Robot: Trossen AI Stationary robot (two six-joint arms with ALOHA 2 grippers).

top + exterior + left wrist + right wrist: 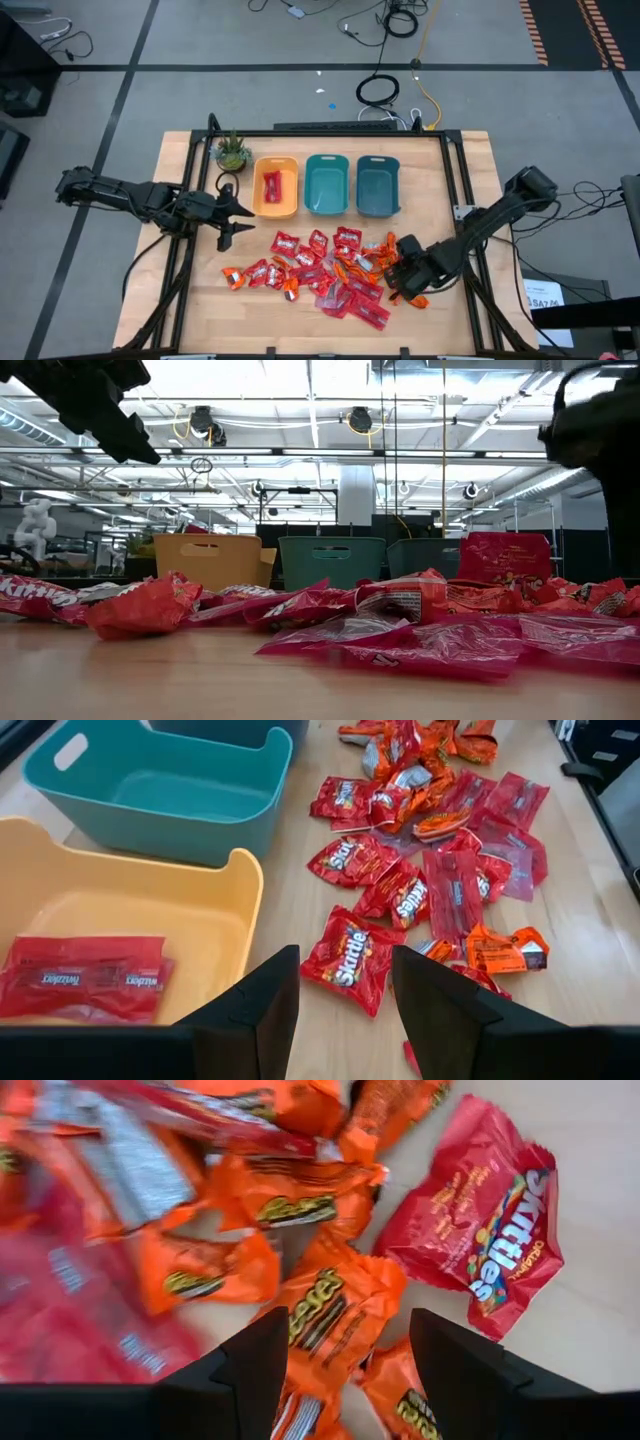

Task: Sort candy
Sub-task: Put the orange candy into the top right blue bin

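The candy (320,270) lies in a loose heap on the wooden table in front of the bins: red Skittles packets, longer pinkish-red flat packets and small orange Reese's pieces. Two flat red packets (85,978) lie in the yellow bin (276,187). My left gripper (240,218) is open and hovers beside the yellow bin's near corner; in its wrist view (345,960) a Skittles packet (350,955) shows between the fingers, below them. My right gripper (393,275) is open over the heap's right end, its fingers (350,1330) either side of an orange Reese's piece (325,1310).
Two teal bins (327,184) (378,185) stand right of the yellow one along the table's far side. A small potted plant (232,152) sits at the far left corner. A black frame rail (460,190) runs along the table's edges. Bare wood shows left of the heap.
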